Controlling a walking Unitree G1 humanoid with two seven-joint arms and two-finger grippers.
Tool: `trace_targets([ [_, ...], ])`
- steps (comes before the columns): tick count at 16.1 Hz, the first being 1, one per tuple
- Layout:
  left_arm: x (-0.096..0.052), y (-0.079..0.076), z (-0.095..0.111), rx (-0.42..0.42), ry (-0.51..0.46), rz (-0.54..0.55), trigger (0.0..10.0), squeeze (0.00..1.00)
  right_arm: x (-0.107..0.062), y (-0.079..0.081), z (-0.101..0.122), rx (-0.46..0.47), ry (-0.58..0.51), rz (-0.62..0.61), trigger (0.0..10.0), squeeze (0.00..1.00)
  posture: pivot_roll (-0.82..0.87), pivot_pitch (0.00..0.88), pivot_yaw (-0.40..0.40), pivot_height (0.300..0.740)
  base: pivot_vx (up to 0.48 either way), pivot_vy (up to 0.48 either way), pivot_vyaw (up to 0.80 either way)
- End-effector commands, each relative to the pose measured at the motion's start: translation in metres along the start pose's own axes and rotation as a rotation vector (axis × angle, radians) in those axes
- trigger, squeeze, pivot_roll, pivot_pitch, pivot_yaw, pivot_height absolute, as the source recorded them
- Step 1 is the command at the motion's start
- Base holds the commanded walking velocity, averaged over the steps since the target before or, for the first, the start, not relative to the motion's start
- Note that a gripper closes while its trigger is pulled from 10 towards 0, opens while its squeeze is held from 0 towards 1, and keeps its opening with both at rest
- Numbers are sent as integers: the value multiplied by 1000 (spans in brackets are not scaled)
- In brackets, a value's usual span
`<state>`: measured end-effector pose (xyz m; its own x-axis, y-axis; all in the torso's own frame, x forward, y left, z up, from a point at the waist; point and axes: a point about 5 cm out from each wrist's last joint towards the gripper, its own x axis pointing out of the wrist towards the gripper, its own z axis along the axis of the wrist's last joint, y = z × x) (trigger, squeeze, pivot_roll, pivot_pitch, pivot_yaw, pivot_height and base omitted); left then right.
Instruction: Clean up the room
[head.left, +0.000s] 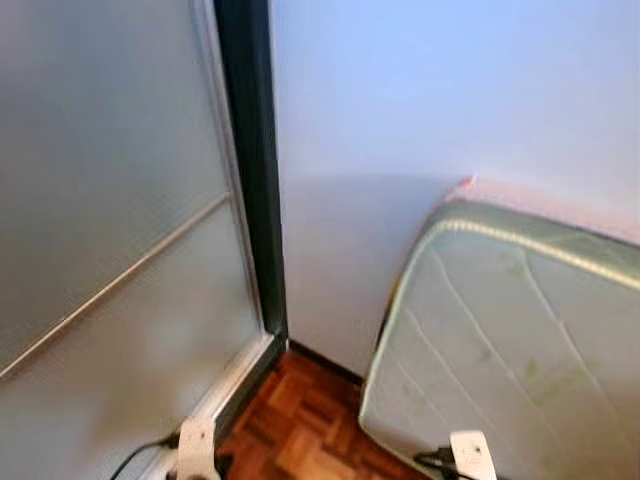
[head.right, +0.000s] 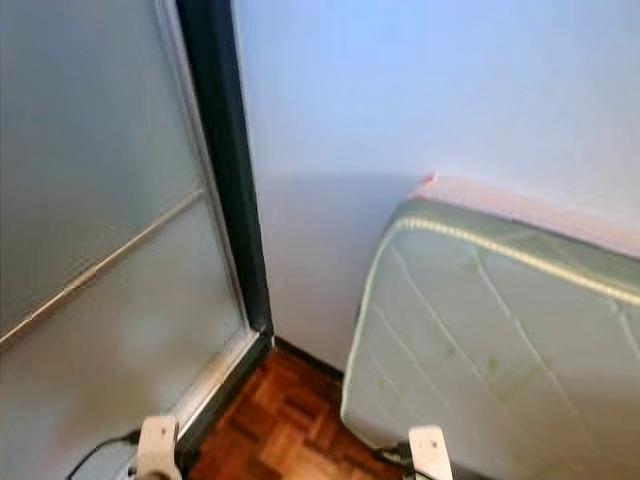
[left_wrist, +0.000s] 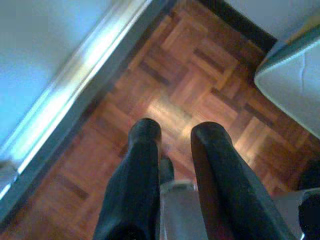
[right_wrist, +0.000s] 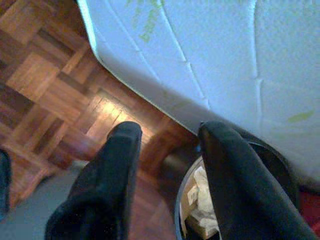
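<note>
the left gripper (left_wrist: 175, 137) hangs over the parquet floor (left_wrist: 190, 85) beside the sliding door's track (left_wrist: 75, 85), fingers slightly apart and empty. the right gripper (right_wrist: 167, 137) is parted, holding nothing, above a dark bin (right_wrist: 272, 160) that seems to hold crumpled paper (right_wrist: 202, 200), just beside the mattress (head.left: 510, 330) standing against the wall (head.left: 420, 100).

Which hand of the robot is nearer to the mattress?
Right. The right hand hangs at the mattress edge, above a black bin. The left hand hangs over the wooden floor near the glass door, apart from the mattress.
</note>
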<state>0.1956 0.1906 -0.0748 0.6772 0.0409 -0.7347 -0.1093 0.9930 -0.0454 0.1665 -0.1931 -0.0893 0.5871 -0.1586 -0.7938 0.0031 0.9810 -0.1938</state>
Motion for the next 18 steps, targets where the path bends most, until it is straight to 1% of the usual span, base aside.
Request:
trace_targets([
  [1, 0, -7, -3, -3, 11, -16, 10000, 0, 0, -8, -4, -8, 23, -27, 10000, 0, -19, 35, -35, 740, 292, 0, 0],
  [5, 0, -7, -2, -1, 5, -17, 10000, 0, 0, -9, -5, -4, 22, -28, 10000, 0, -19, 37, -35, 740, 285, 0, 0],
  [9, 0, -8, -3, -5, 6, -18, 10000, 0, -1, -13, -7, -2, 24, -32, 10000, 0, -19, 38, -36, 740, 0, 0, 0],
  [12, 0, -8, -4, -4, 12, -19, 10000, 0, -2, -20, -11, 7, 19, -37, 10000, 0, -20, 36, -37, 740, 0, 0, 0],
  [18, 0, -7, -6, -4, 18, -17, 10000, 0, -3, -24, -14, -3, 22, -36, 10000, 0, -18, 37, -36, 740, 0, 0, 0],
])
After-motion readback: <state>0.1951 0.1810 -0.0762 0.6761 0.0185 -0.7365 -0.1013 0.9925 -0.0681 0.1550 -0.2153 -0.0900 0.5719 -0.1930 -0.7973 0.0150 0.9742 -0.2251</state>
